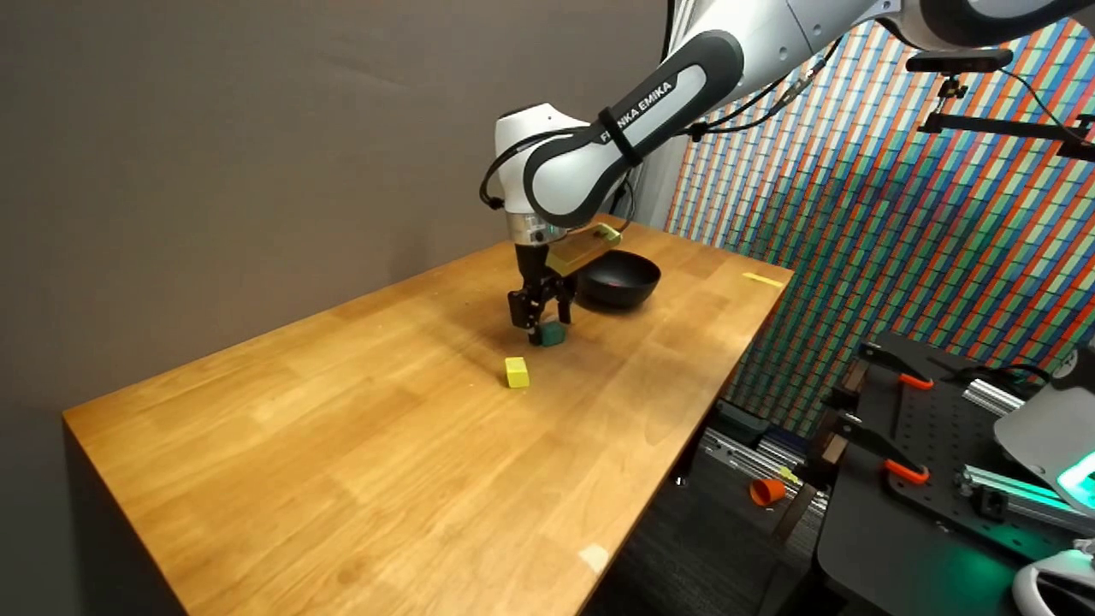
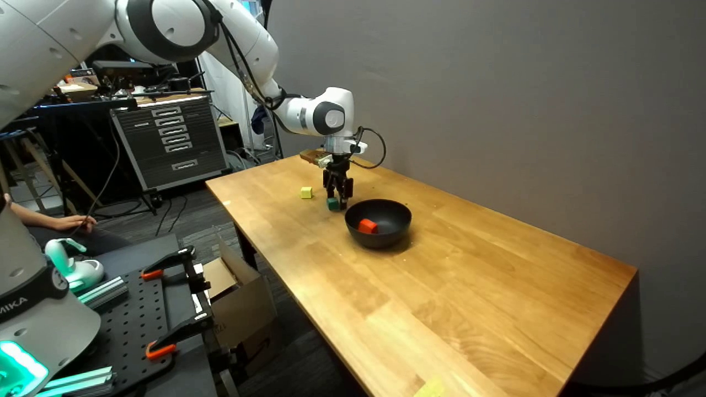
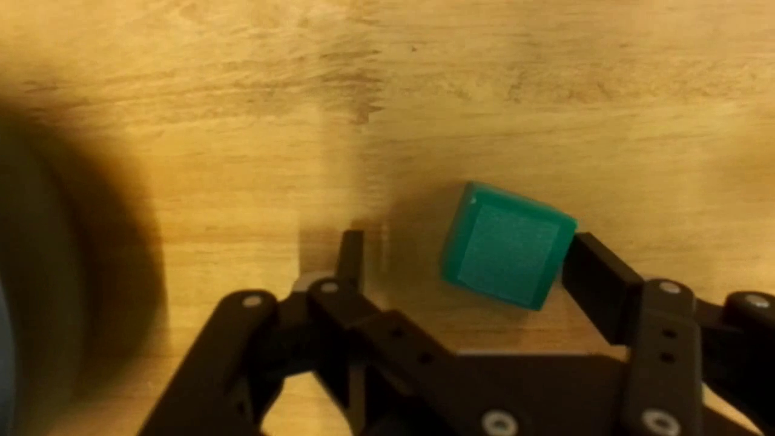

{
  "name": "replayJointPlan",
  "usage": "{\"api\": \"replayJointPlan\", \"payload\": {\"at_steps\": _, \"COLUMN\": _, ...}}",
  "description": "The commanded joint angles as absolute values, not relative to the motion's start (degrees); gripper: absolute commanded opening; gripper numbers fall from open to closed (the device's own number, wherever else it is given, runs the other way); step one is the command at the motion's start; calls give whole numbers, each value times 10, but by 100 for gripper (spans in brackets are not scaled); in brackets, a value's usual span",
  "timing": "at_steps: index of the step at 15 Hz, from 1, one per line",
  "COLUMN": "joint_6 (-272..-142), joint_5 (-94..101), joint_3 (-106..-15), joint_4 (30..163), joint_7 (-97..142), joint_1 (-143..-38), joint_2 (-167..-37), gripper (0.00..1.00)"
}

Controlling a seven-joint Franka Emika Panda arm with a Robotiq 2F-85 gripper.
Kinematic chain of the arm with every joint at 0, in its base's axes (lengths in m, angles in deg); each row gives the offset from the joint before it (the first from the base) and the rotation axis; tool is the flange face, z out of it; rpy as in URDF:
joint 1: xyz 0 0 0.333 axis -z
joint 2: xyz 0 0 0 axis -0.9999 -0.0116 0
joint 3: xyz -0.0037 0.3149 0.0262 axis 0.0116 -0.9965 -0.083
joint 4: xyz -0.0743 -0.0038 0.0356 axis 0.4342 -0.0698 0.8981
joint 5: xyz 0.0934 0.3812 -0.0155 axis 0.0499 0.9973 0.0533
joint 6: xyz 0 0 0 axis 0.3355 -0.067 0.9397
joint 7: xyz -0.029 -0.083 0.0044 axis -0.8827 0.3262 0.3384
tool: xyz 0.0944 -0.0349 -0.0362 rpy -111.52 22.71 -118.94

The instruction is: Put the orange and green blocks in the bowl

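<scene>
At nine o'clock from the green block (image 3: 508, 249) (wrist view), I noted the bowl (image 2: 395, 216), orange block (image 2: 368, 226) inside. The gripper (image 3: 465, 254), jaws apart, straddled the green block on the table (image 2: 496, 270), presumably so closing would clamp it for a short carry.

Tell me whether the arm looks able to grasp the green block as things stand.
Probably yes: the green block appears between the open fingers, very near one, with a gap to the other; nothing visible blocks their closing.
</scene>
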State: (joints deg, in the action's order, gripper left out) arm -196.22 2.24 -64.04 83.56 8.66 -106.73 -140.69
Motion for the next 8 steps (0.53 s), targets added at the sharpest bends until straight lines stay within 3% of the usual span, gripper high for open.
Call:
{"api": "replayJointPlan", "payload": {"at_steps": 1, "joint_6": -1919, "joint_5": 37, "joint_3": -650, "joint_4": 812, "joint_7": 77, "joint_1": -1062, "joint_2": -1413, "gripper": 64}}
{"api": "replayJointPlan", "payload": {"at_steps": 3, "joint_6": -1912, "joint_5": 42, "joint_3": -650, "joint_4": 816, "joint_7": 69, "joint_1": -1063, "joint_2": -1406, "gripper": 57}}
{"api": "replayJointPlan", "payload": {"at_steps": 8, "joint_6": -1918, "joint_5": 29, "joint_3": -628, "joint_4": 850, "joint_7": 32, "joint_1": -1065, "joint_2": -1360, "gripper": 17}}
